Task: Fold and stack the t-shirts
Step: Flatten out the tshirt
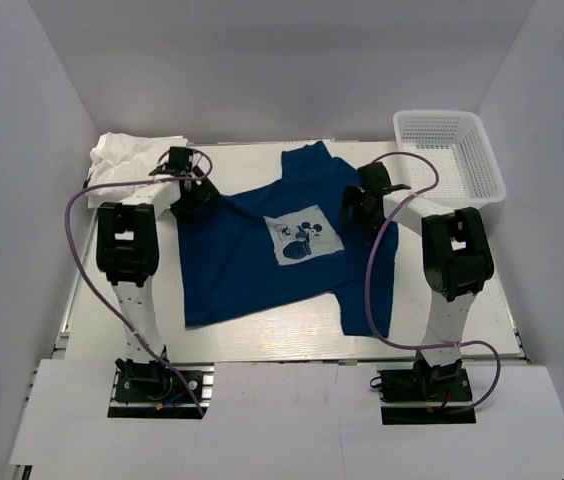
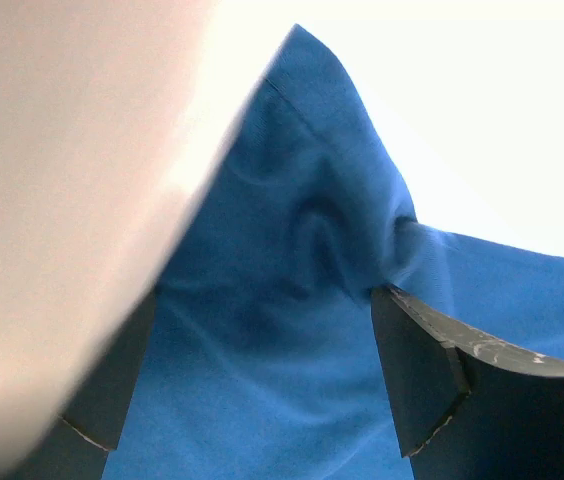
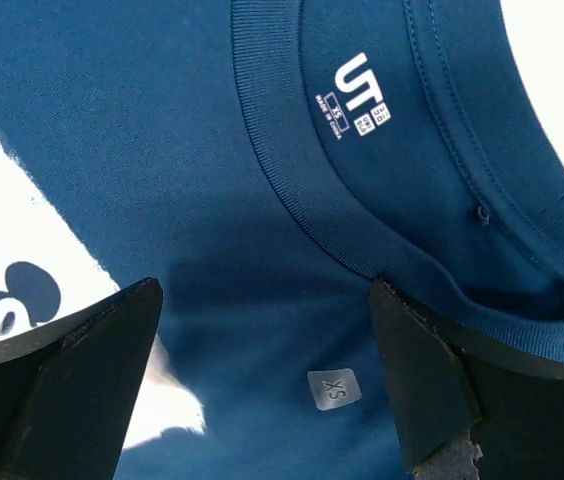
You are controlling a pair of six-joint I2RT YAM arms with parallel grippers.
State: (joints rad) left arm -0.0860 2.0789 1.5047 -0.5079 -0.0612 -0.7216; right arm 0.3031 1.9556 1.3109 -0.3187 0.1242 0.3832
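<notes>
A dark navy t-shirt [image 1: 252, 260] with a white chest print [image 1: 302, 238] lies spread on the table. White folded shirts [image 1: 127, 160] sit at the back left corner. My left gripper [image 1: 194, 190] is open over the back corner of the shirt's hem; in the left wrist view its fingers [image 2: 417, 365] straddle bunched blue cloth [image 2: 292, 300]. My right gripper [image 1: 354, 208] is open over the collar; in the right wrist view its fingers [image 3: 427, 370] straddle the cloth below the neckband [image 3: 292, 190], near the small XS sticker [image 3: 334, 390].
A white plastic mesh basket [image 1: 449, 155] stands at the back right corner. The white table surface [image 1: 292, 335] shows in front of the shirt. Purple cables loop from both arms.
</notes>
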